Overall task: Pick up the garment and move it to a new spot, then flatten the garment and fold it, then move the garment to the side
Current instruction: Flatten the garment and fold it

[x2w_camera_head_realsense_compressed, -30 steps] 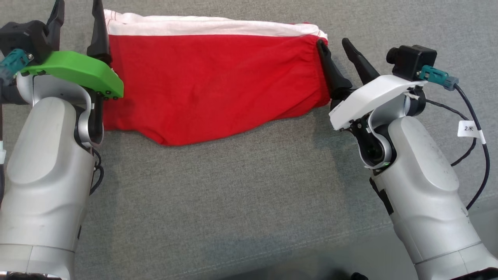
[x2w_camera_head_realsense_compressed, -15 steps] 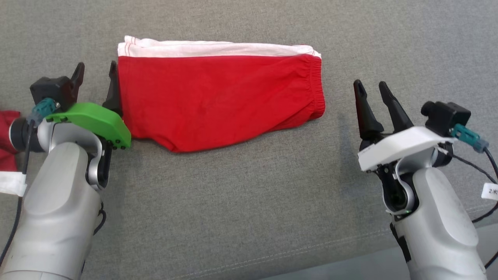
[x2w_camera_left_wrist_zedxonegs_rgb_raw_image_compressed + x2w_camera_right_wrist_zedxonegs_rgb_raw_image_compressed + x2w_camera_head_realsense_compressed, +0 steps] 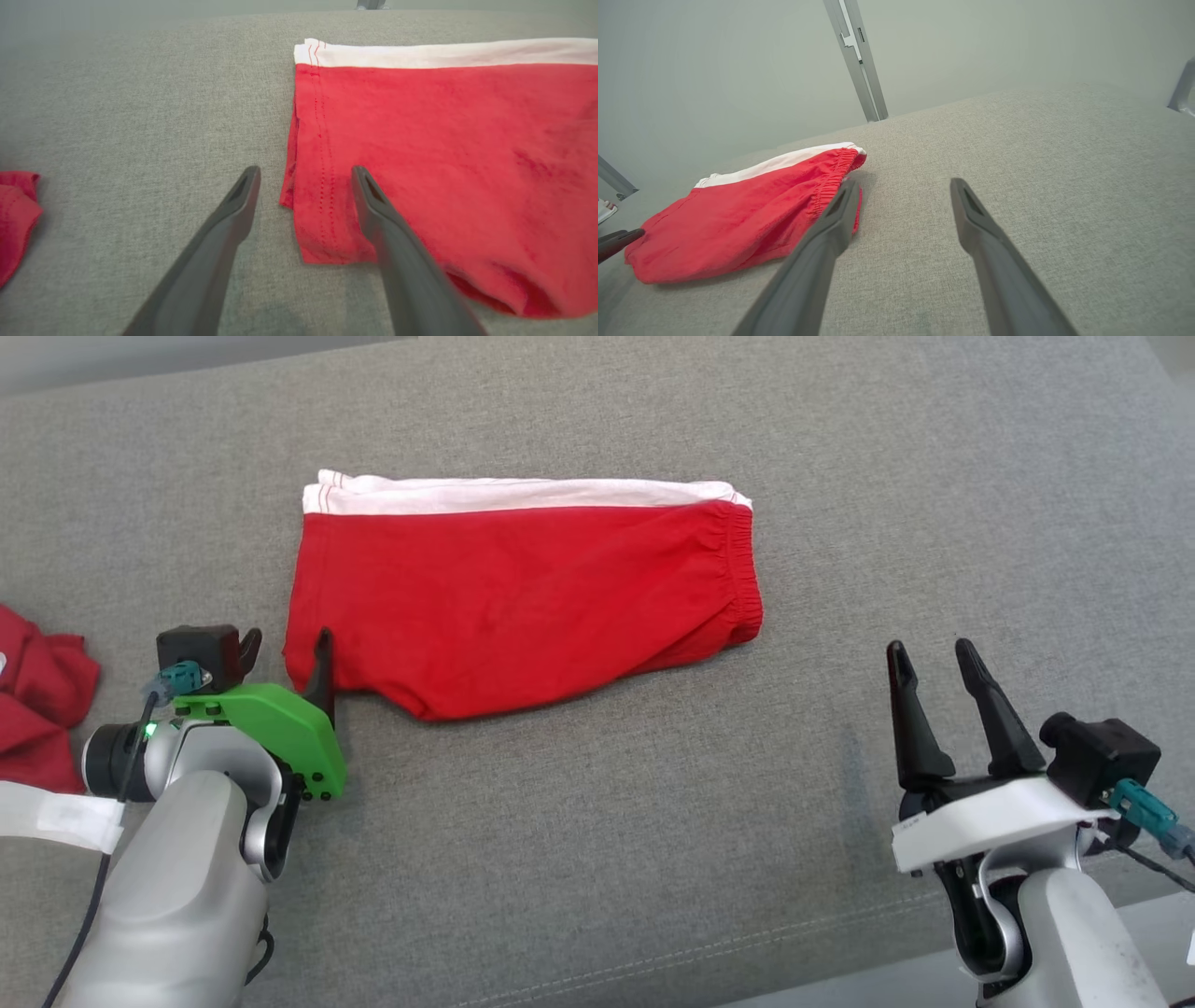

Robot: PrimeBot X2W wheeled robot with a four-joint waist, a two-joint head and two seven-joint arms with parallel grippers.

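A: Lying folded on the grey upholstery [image 3: 597, 859], toward its far edge: red garment [image 3: 523, 602]. Pale wall [image 3: 714, 70], metal post [image 3: 857, 60] beyond.
B: Jaws of left gripper [image 3: 288, 639] and right gripper [image 3: 929, 649] spread wide, empty; left one straddles garment's left edge.

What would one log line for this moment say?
shorts: folded, flat | left claw: open, at its edge | right claw: open, clear

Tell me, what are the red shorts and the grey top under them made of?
The shorts look like soft cloth, probably cotton knit, matte: stitched hems and a puckered elastic waistband show. The grey top looks like woven fabric, maybe upholstery, matte: its weave and a sewn seam show.
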